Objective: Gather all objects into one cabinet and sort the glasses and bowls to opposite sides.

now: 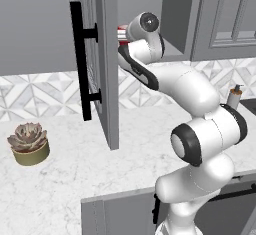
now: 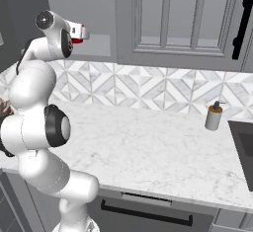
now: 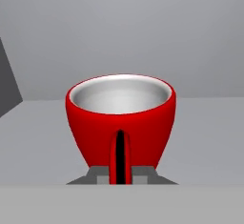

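- Red mug [image 3: 120, 118]: upright on grey cabinet shelf [image 3: 200, 137], dead ahead of gripper [image 3: 120, 174], handle turned straight toward it.
- Gripper: clamped on mug's handle, one finger on each side.
- Appearance: glossy bright red outside, pale grey-white inside, empty, rounded bowl-like body narrowing toward base.

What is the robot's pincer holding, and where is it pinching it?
The pincer is shut on the red mug, pinching its handle from both sides. The mug stands upright on the grey cabinet shelf.
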Robot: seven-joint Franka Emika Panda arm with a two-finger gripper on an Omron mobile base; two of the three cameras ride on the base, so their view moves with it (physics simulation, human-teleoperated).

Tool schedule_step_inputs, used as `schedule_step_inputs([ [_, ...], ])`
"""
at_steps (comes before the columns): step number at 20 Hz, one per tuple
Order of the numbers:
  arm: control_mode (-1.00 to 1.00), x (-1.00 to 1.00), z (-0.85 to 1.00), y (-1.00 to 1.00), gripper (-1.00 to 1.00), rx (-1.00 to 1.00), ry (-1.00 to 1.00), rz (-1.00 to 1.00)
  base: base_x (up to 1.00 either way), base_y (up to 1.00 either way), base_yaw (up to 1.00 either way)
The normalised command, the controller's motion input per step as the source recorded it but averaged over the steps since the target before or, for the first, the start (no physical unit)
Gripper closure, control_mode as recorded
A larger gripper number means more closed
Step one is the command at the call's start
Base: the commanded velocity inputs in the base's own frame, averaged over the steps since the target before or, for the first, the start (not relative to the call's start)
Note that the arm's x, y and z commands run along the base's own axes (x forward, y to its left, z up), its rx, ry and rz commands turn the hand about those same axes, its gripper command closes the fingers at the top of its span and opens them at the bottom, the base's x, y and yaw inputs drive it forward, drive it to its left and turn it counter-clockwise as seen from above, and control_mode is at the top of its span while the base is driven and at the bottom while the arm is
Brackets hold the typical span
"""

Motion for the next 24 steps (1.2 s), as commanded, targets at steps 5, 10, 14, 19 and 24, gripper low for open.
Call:
schedule_step_inputs([
  [5, -1.00, -0.46, 0.00, 0.00, 1.00, 0.00, 0.00, -0.04, 0.00, 0.00, 0.00],
  [10, -1.00, -0.58, 0.02, -0.05, 1.00, 0.00, -0.01, -0.02, 0.00, 0.00, 0.00],
  [14, -1.00, -0.64, 0.00, -0.05, 1.00, 0.00, -0.01, 0.00, 0.00, 0.00, 0.00],
  [19, -1.00, -0.56, 0.00, 0.00, 1.00, 0.00, 0.00, 0.00, 0.00, 0.00, 0.00],
  [24, -1.00, -0.66, 0.01, 0.00, 1.00, 0.00, 0.00, 0.00, 0.00, 0.00, 0.00],
])
